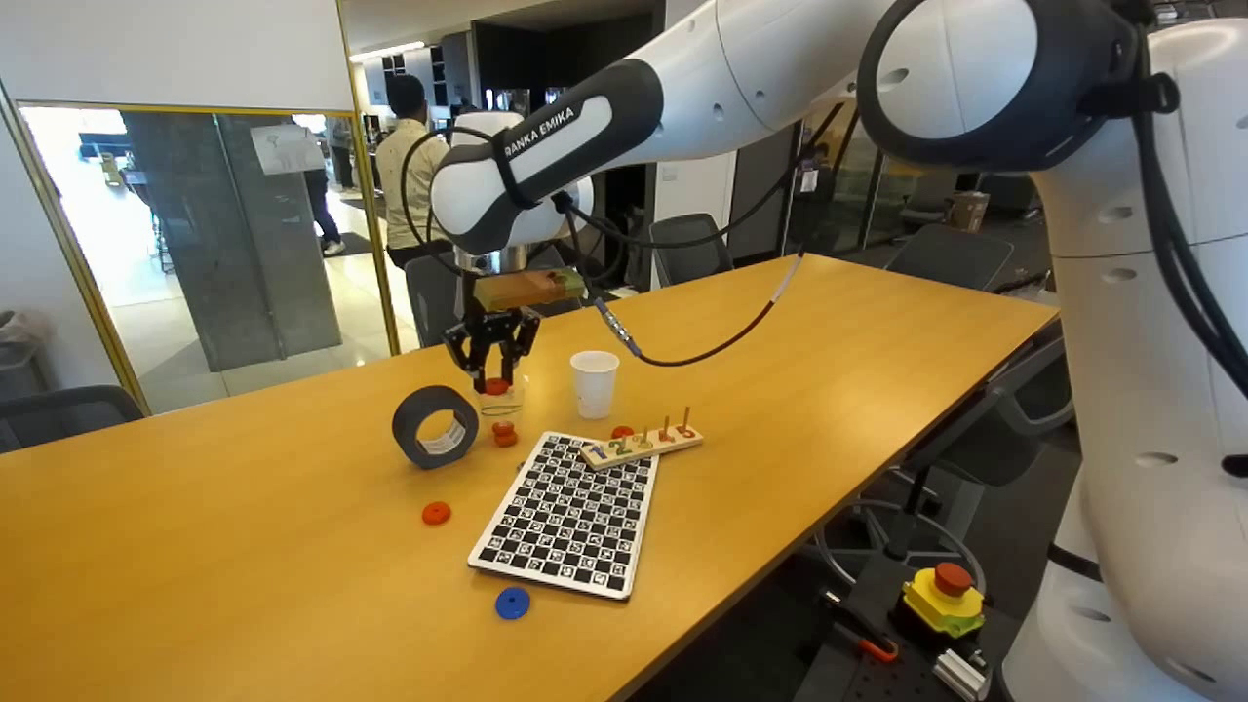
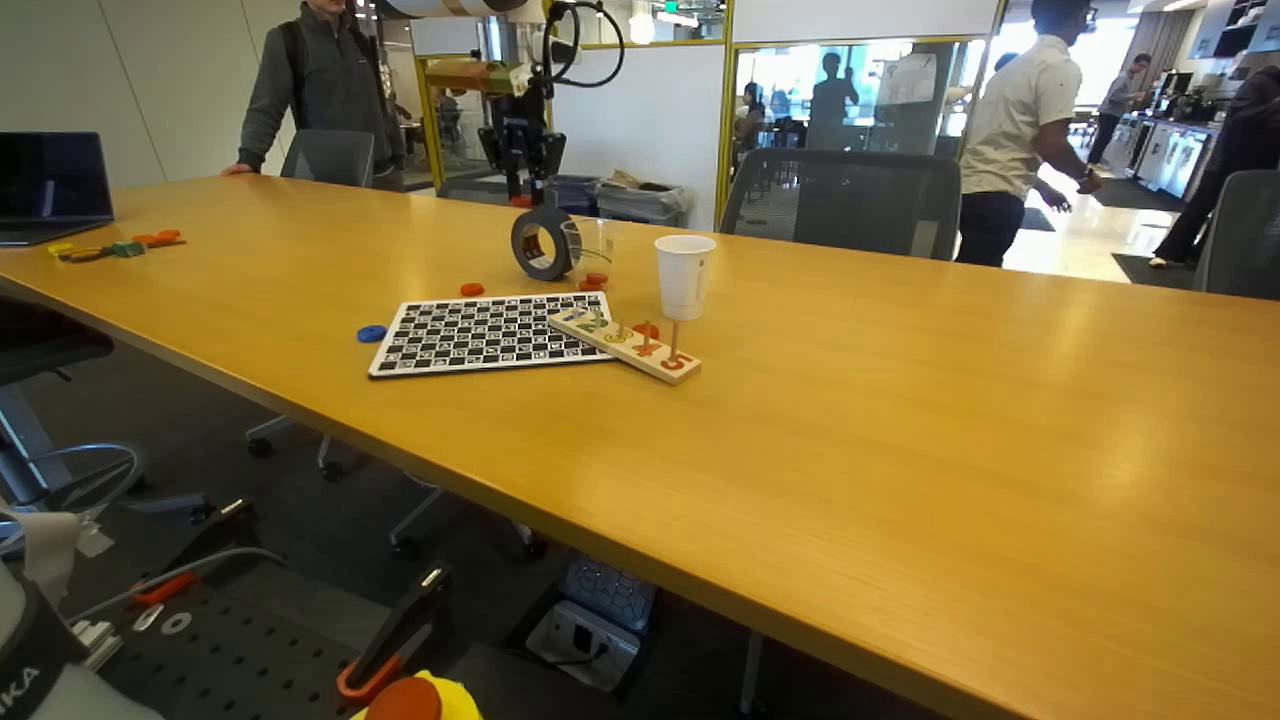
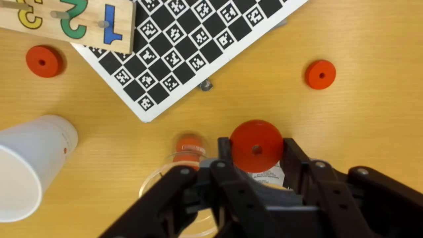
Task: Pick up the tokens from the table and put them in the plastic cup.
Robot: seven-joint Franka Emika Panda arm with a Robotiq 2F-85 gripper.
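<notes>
My gripper (image 1: 494, 378) is shut on a red token (image 3: 256, 146), held in the air by its edges. The clear plastic cup (image 2: 588, 240) stands upright close by; in the wrist view the held token is to its right, in front of the tape roll. Several red discs (image 1: 504, 435) show at the cup's base and seem to lie inside, seen through its wall. One red token (image 3: 320, 74) rests beside the checkered board, another red token (image 3: 44, 61) near the peg board. A blue token (image 1: 512, 603) lies by the board's near corner. The table (image 1: 244, 546) carries them all.
A white cup (image 1: 594, 383) stands upright beside the clear one. The black tape roll (image 2: 541, 243) is on edge, near the clear cup. A numbered wooden peg board (image 1: 641, 448) overlaps the checkered board (image 2: 490, 333). Far along the table sits a laptop (image 2: 52, 185).
</notes>
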